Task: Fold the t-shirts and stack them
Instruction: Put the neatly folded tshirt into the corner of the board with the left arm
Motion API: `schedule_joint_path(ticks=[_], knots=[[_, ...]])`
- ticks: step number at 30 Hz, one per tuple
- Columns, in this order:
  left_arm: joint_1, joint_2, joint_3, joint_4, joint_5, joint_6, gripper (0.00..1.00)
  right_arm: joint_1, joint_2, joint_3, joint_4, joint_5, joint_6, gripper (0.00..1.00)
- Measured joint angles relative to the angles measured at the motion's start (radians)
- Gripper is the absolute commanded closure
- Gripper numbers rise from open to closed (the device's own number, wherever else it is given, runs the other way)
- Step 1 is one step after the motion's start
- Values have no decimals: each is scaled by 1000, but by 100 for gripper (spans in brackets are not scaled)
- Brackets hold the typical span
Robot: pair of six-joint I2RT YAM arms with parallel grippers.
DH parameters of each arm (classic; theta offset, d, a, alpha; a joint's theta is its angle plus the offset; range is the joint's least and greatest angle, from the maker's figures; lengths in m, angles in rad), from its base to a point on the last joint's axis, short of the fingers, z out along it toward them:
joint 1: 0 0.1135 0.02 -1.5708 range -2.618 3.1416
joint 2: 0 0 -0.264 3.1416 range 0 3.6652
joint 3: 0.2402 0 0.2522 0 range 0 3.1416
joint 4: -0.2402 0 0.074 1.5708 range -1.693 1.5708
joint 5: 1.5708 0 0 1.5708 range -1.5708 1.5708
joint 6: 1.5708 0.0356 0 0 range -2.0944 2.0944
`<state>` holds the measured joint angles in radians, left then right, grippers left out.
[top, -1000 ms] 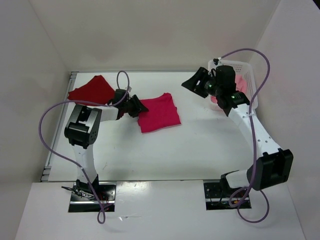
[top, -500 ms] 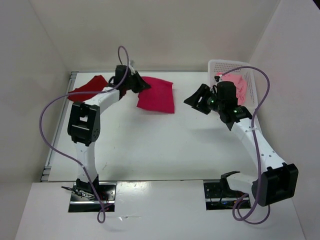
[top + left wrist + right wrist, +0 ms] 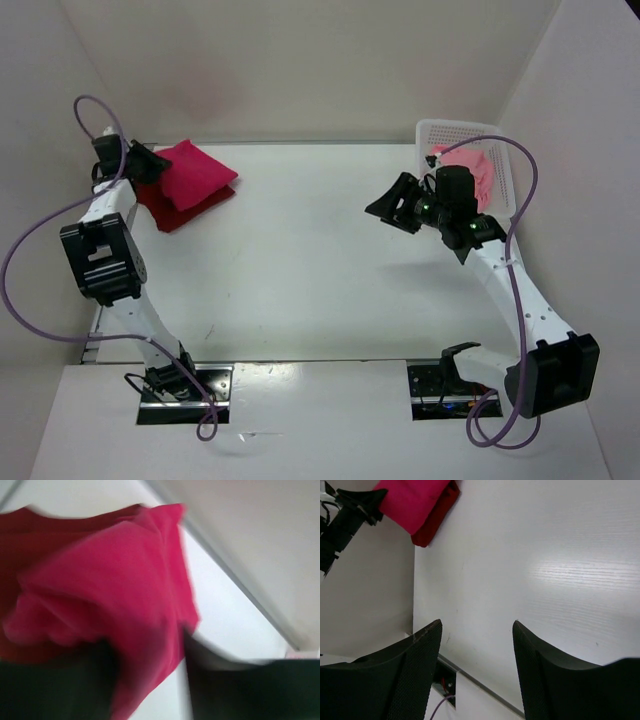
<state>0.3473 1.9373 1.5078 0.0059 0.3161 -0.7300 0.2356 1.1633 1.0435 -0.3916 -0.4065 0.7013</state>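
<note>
Right jaws splayed, left jaws unclear, soft crimson t-shirt (image 3: 195, 172) atop dark red t-shirt (image 3: 178, 214)

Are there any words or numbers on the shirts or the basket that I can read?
None can be read. There is no word, number or logo on the crimson t-shirt, the dark red t-shirt under it, the pink t-shirt or the white basket. The left wrist view is too blurred to show any.

We'd say robot lab: bare white walls (image 3: 300, 70) around the table (image 3: 320, 285), left arm (image 3: 100, 262) and right arm (image 3: 515, 290) bolted at its near edge.
</note>
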Motion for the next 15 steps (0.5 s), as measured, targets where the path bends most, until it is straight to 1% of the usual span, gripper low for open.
schedule_joint_path(ticks=[1,2,4,7,10,11,12,13,14,15], knots=[[30,0,-22,-4,-8,9,24,0,-2,-2,-2,-4,-1,33],[54,0,-50,-5,-14,3,15,0,-4,-3,-7,-9,-4,33],[89,-5,-105,-18,-32,0,0,0,-8,-4,-15,-16,-8,31],[112,-54,-217,-33,-72,-19,0,0,-11,-4,-18,-21,-11,31],[111,-158,-321,-61,-114,-50,0,0,-11,-4,-21,-20,-11,31],[109,-203,-352,-62,-125,-62,0,0,-11,-4,-21,-18,-11,33],[108,-253,-382,-65,-136,-73,0,0,-10,-3,-21,-12,-12,40],[106,-311,-412,-66,-143,-90,0,0,-8,-1,-23,0,-15,49],[104,-368,-443,-60,-150,-102,0,0,0,8,-30,15,-17,72],[97,-433,-480,-52,-156,-116,0,0,10,22,-40,36,-25,85]])
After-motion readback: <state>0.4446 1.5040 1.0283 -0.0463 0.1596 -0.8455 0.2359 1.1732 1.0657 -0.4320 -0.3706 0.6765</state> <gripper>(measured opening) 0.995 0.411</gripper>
